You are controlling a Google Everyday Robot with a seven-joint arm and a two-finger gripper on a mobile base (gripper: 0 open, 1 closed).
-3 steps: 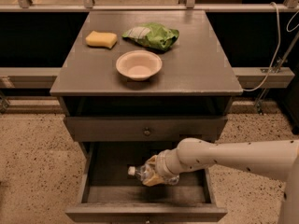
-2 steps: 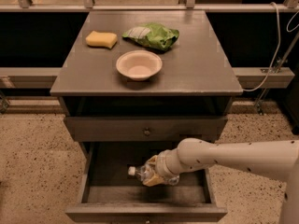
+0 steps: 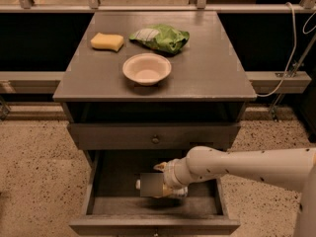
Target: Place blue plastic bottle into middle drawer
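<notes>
The middle drawer [image 3: 98,181] is pulled out below the closed top drawer front [image 3: 155,136] and shows its dark floor. My gripper [image 3: 153,185] reaches in from the right, low over the floor near the drawer's centre. It is open over the blue plastic bottle [image 3: 176,192], which lies sideways. Only a clear sliver of the bottle under the wrist and its white cap end [image 3: 138,184] at the left show. A flat grey patch in the picture hides the rest.
On the cabinet top [image 3: 212,78] are a white bowl [image 3: 146,68], a yellow sponge [image 3: 107,41] and a green chip bag [image 3: 160,37]. A white cable [image 3: 291,58] hangs at the right. The floor around is speckled terrazzo [image 3: 34,181].
The gripper stays in the same spot in the drawer. It has opened, and a flat grey patch in the picture now covers most of the bottle.
</notes>
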